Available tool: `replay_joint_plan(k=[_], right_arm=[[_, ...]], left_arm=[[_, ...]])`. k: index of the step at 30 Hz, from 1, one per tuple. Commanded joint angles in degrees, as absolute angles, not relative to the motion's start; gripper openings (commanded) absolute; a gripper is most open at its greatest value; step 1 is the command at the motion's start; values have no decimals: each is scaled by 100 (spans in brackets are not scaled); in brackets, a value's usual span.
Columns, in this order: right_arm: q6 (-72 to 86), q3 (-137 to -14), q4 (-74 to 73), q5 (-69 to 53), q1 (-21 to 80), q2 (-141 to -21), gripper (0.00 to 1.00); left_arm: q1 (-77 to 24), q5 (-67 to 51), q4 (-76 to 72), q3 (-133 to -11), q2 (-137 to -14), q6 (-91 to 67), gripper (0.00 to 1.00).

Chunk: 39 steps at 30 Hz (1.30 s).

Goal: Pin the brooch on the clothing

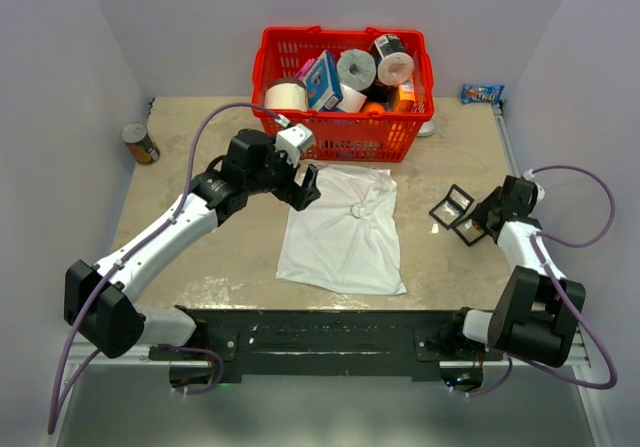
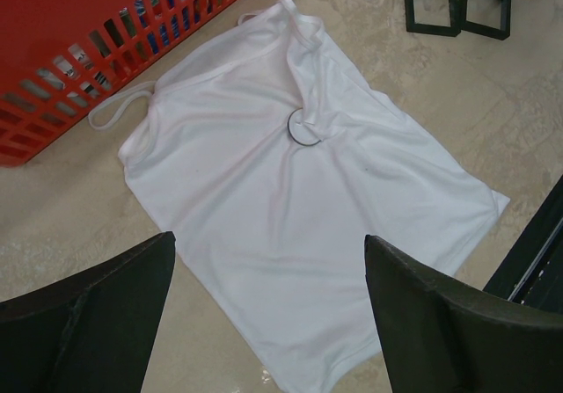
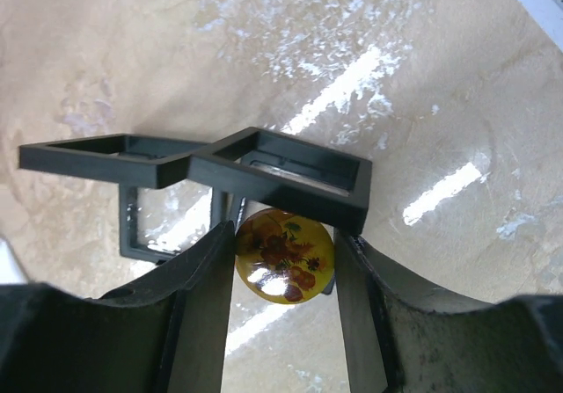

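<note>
In the left half of the top view, the left claw (image 2: pixel 268 239) is wide open and holds nothing, over the white shirt (image 1: pixel 340 237), which lies flat at centre. At the right edge, the right claw (image 3: pixel 286 235) pinches the round yellow brooch (image 3: pixel 284 257), beside a black double frame (image 3: pixel 264 169).

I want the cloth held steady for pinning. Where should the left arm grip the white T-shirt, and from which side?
Likely the gathered ridge of cloth at the metal ring, from the left side, at a slant. The T-shirt lies flat on the table, so only that raised bunch gives the open jaws of the left gripper something to close across, set crosswise to the fold.
</note>
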<state>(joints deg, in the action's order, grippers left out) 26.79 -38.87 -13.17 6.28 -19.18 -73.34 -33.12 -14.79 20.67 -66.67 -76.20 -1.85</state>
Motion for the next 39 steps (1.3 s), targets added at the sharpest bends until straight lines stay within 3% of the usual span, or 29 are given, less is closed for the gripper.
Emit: replay_joint_plan(k=[1,12,17,22,32,39], right_arm=[[2768,-3850,-1336,290,-1820,-7032,30],[3471,-3349,-766,158,-212,-6434,29],[3761,-3085,-414,35,236,-6206,29],[4639,-2822,156,97,1176,-5880,28],[5510,-2848,1396,378,2969,-6503,28],[5721,-3023,1696,536,3515,-6785,28]], left_arm=[[-3296,-1582,1907,-6653,-7427,-176,92],[-3226,-1889,1179,-6347,-7269,-939,92],[-3471,-1698,-1313,-4899,-6909,-2062,89],[-4244,-1126,-3713,-3455,-7391,-2759,88],[-4658,-1037,-6125,-3278,-9008,-3498,86],[-4711,-853,-5942,-3471,-9483,-3586,79]])
